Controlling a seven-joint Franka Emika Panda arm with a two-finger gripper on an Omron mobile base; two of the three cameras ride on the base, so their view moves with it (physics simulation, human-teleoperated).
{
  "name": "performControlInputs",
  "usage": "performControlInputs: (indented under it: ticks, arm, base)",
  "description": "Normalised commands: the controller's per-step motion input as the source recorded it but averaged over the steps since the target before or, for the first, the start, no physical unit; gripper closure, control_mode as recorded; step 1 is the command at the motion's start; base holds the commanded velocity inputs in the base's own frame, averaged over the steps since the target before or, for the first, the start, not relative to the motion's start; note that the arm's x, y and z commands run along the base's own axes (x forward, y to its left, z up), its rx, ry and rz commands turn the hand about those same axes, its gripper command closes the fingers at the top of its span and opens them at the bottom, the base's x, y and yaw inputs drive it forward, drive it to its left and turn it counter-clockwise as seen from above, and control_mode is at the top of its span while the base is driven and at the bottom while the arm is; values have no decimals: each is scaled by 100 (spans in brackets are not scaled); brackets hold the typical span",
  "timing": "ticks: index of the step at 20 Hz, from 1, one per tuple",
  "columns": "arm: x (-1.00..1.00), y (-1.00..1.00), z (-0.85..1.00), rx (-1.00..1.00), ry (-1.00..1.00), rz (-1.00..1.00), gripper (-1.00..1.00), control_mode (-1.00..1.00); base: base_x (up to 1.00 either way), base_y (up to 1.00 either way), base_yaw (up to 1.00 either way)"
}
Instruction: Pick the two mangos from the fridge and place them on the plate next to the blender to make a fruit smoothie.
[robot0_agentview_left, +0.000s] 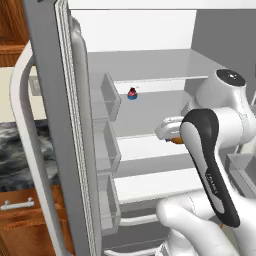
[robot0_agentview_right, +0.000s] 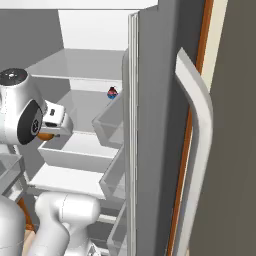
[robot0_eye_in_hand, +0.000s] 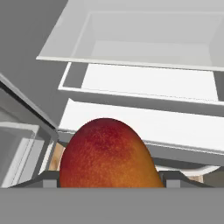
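A mango (robot0_eye_in_hand: 107, 153), red at the top and orange lower down, sits between my fingertips (robot0_eye_in_hand: 47, 179), and my gripper (robot0_eye_in_hand: 109, 181) is shut on it. From the base views the hand (robot0_agentview_left: 170, 130) hangs in front of the open fridge (robot0_agentview_left: 150, 65) at middle-shelf height, with an orange sliver of the mango (robot0_agentview_left: 178, 141) under it. The same hand (robot0_agentview_right: 54, 122) and mango (robot0_agentview_right: 45, 136) appear at the left of the right base view. The other mango, the plate and the blender are out of view.
A small blue-based cupcake-like item (robot0_agentview_left: 132, 93) (robot0_agentview_right: 112, 92) stands on an upper shelf. White shelves and a drawer (robot0_eye_in_hand: 148, 39) lie under the hand. The open door with clear bins (robot0_agentview_left: 107, 145) is on the left, and another door with a curved handle (robot0_agentview_right: 197, 130) on the right.
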Motion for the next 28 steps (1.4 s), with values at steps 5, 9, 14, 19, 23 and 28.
performControlInputs:
  ticks: [5, 9, 14, 19, 23, 28]
  arm:
    - [0, 0, 0, 0, 0, 0, 100, 100]
    - [0, 0, 0, 0, 0, 0, 100, 100]
    - [0, 0, 0, 0, 0, 0, 100, 100]
    - [0, 0, 0, 0, 0, 0, 100, 100]
    - [0, 0, 0, 0, 0, 0, 100, 100]
    - [0, 0, 0, 0, 0, 0, 100, 100]
  base:
    - [-100, 24, 65]
    - [-84, 51, 90]
    - [-51, 65, 97]
    - [23, 84, 74]
    - [100, 92, 39]
    - [100, 50, 12]
